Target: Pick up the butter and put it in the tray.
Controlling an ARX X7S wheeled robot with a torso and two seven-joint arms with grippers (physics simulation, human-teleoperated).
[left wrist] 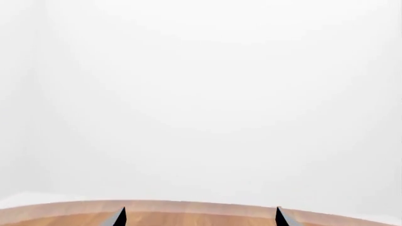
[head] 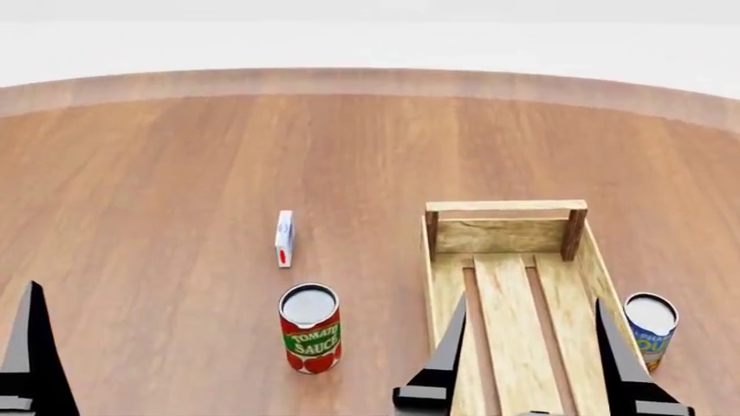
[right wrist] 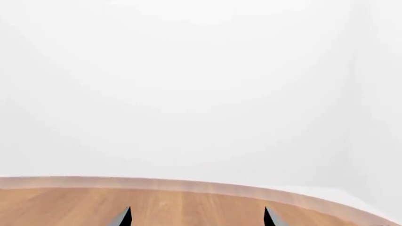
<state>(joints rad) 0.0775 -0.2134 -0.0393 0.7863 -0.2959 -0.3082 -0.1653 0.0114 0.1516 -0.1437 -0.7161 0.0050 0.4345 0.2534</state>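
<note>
Round wooden table, tray lengthwise away from robot — both tools spread, empty.

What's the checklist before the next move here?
1. Butter located: ok, the head view shows it.
2. Tray in view, visible slats bare: ok.
3. Right gripper open and empty: ok.
4. Left gripper open and empty: ok.
5. Tomato can upright and butter lying flat, apart from the tray: ok.
6. Gap between the blue can and the tray's right wall: cannot tell.
</note>
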